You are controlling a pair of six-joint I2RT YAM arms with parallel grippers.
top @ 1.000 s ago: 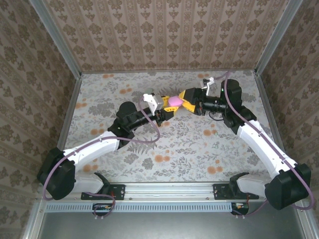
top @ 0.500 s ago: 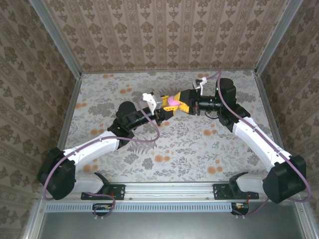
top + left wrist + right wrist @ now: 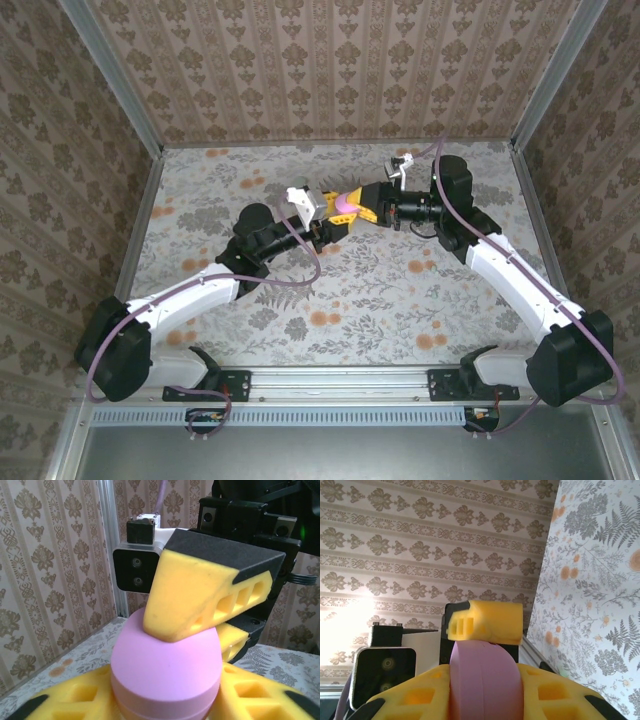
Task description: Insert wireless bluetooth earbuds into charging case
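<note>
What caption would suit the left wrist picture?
Pink case between the left arm's fingers, the right arm's finger on top.

My left tool [image 3: 336, 222] and right tool [image 3: 364, 206] are meeting nose to nose above the tabletop [image 3: 380, 300], both pinching the pink case [image 3: 345, 203], so each is blocking the other's way forward. Open room is lying all around them. Walls [image 3: 340, 70] are closing in three sides.

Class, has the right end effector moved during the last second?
Yes: the right end effector slid left, away from the right-hand rail, onto the pink case.
</note>
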